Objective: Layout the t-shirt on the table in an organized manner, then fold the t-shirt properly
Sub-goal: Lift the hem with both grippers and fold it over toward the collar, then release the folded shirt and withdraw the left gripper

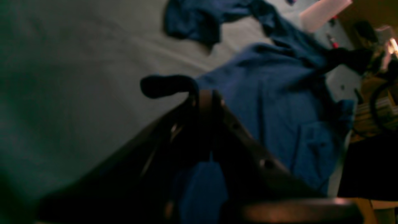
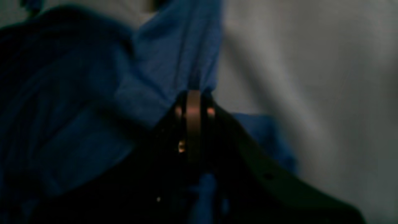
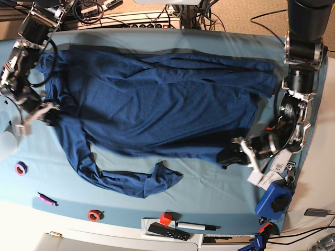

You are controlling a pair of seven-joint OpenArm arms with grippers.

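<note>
Teal-clothed bench (image 3: 209, 193) carries the navy t-shirt (image 3: 157, 104) spread across its middle. Left gripper (image 3: 229, 155) is clamped on the shirt's edge at one side; right gripper (image 3: 51, 116) pinches the fabric at the opposite side.

Navy t-shirt (image 3: 157, 104) spread across teal table (image 3: 209, 188), both pincers gripping edges

Robotics lab bench: cloth-covered table (image 3: 220, 180), power strip and cable tangle (image 3: 120, 13) along far edge, tape rolls (image 3: 21, 168), markers (image 3: 196, 226) near edge.
</note>
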